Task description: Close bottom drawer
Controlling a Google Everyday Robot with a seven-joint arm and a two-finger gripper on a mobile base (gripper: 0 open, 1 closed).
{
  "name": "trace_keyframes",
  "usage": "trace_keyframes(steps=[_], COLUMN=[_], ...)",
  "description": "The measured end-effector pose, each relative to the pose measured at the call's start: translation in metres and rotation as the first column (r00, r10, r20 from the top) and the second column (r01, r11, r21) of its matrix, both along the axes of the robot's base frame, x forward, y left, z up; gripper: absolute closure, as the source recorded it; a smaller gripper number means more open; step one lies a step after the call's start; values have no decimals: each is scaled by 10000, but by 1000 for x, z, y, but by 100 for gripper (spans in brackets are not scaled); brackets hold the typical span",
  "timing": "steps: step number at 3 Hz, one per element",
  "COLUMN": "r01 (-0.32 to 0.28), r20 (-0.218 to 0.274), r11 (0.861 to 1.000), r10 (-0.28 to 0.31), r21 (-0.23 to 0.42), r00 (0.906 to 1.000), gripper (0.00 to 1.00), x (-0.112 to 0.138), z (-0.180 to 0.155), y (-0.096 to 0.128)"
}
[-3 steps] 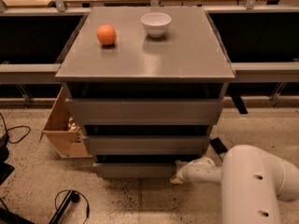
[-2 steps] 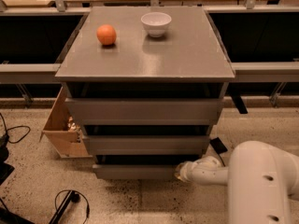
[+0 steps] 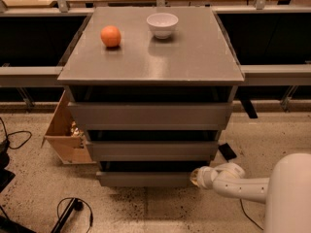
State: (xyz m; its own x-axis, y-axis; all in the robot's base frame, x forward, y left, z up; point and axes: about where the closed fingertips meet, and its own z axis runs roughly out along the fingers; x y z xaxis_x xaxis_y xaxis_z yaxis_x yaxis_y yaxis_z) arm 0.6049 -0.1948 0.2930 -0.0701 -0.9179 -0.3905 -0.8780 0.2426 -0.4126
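Fingers on the gripper (image 3: 197,177) give us nothing certain. We cannot tell whether they are spread or pressed together, only that the pale tip holds nothing and lies at the right end of the bottom drawer (image 3: 146,179), touching it or just beside it. That drawer is the lowest front, below the front edge of the desk (image 3: 194,57), and the tip sits toward the desk's front right corner.

Over the last second the tip has slid rightward, from overlapping the right part of the front to resting at its very end. The front itself has not visibly moved. We read that as a push still to come, though the dark gap above the bottom drawer looks much like the one above the middle drawer (image 3: 151,150). With travel left, contact this far out could slip off the end.

An orange (image 3: 111,36) and a bowl (image 3: 162,24) stand near the desk's back edge.
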Motion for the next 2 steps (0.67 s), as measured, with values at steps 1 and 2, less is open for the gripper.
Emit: trace_keyframes(steps=[1,2], r01=[172,465], r20=[-617,-1095], r11=[9997,9988], r10=[-183,-479], r21=[-180,-154], r00=[9979,9928], gripper=[100,100], x=[6,15], z=[-40,-104], y=[9,17])
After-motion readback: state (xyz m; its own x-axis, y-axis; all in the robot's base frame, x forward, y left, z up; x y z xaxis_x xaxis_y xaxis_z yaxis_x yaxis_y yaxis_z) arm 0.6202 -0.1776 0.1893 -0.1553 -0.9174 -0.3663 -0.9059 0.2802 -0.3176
